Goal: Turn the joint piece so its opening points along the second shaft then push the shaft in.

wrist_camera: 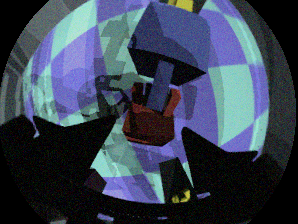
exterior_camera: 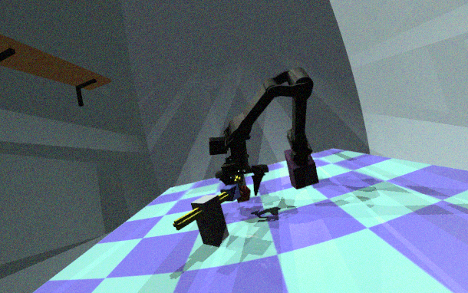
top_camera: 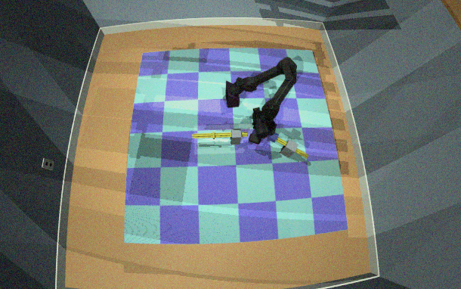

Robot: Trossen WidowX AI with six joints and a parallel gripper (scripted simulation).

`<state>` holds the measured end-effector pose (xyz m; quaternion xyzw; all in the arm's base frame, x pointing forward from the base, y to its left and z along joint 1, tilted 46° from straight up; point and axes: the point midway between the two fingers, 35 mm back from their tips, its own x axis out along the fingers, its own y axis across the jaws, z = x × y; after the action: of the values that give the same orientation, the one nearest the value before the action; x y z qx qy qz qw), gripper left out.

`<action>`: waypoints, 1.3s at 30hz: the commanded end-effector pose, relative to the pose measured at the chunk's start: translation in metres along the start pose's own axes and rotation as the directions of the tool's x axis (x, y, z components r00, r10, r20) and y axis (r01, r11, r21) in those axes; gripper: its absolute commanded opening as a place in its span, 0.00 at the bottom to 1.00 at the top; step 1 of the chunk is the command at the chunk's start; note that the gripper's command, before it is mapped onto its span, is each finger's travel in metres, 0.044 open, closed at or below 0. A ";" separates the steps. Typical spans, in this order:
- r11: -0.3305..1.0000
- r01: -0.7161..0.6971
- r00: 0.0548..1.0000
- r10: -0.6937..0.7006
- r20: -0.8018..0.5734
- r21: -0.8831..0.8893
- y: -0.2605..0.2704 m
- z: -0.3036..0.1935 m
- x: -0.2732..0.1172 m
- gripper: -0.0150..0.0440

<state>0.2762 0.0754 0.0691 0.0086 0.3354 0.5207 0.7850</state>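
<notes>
The red square joint piece (exterior_camera: 243, 194) (wrist_camera: 150, 126) hangs on hinges from a blue yoke (exterior_camera: 229, 192) (wrist_camera: 172, 40) at the end of the first yellow shaft (top_camera: 302, 153) (exterior_camera: 186, 219), which sits in its grey block (top_camera: 289, 148) (exterior_camera: 212, 222). Its opening faces away from the yoke; its exact angle to the second shaft is unclear. The second yellow shaft (top_camera: 204, 135) (wrist_camera: 181, 196) passes through another grey block (top_camera: 236, 137). My gripper (wrist_camera: 149, 124) is open, with its fingertips apart on either side of the joint piece and nothing held. The hand hides the joint in the top view.
The arm's dark base (top_camera: 232, 94) (exterior_camera: 301, 170) stands beyond the shafts. A small crosspiece (top_camera: 214, 135) sits on the second shaft, on the far side of its block from the joint. The checkered mat (top_camera: 218, 185) (exterior_camera: 326, 245) lies under everything.
</notes>
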 end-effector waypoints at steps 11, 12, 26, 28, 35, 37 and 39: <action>1.000 -0.003 1.000 0.003 0.002 0.002 0.001 0.000 0.021 1.00; 1.000 -0.003 1.000 0.003 0.002 0.002 0.001 0.000 0.023 1.00; 1.000 -0.004 1.000 0.004 0.005 0.002 0.002 0.000 0.034 0.78; 1.000 -0.004 1.000 0.004 0.005 0.002 0.002 0.000 0.034 0.69; 1.000 -0.004 1.000 0.004 0.005 0.002 0.002 0.000 0.034 0.56; 1.000 -0.004 1.000 0.004 0.005 0.002 0.002 0.000 0.034 0.56; 1.000 -0.004 1.000 0.004 0.005 0.002 0.002 0.000 0.034 0.56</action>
<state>0.2829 0.1042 0.0535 0.0097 0.3313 0.5227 0.7854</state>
